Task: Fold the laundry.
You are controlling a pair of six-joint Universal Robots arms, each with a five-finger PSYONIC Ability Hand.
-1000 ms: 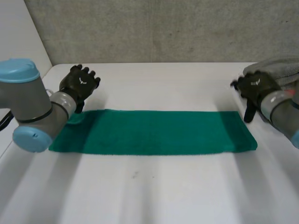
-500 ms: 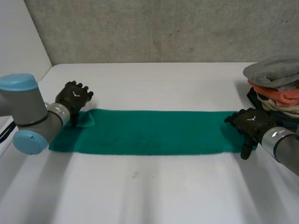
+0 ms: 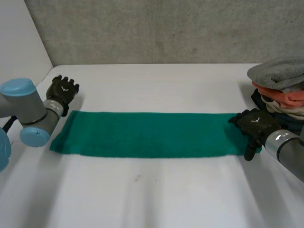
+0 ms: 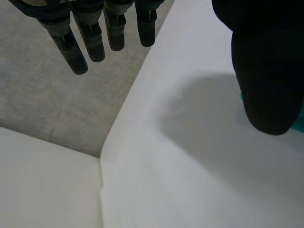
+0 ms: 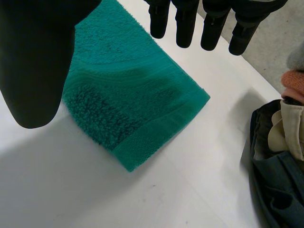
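A long green towel (image 3: 152, 134) lies flat across the white table (image 3: 156, 194), folded into a narrow strip. My left hand (image 3: 61, 91) hovers open just beyond the towel's left end, over bare table near the far left corner; its fingers (image 4: 102, 33) are straight and hold nothing. My right hand (image 3: 253, 126) is open above the towel's right end (image 5: 137, 123), fingers (image 5: 199, 21) straight and thumb (image 5: 35, 61) spread, with nothing in it.
A pile of folded laundry (image 3: 281, 88) stands at the right edge: a grey piece on top, an orange one below, dark and beige cloth (image 5: 278, 156) beside my right hand. The table's left edge (image 4: 100, 190) lies close under my left hand.
My left hand let the towel's left corner drop flat and drew back to the left. My right hand came down from the far right onto the towel's right end, then stayed.
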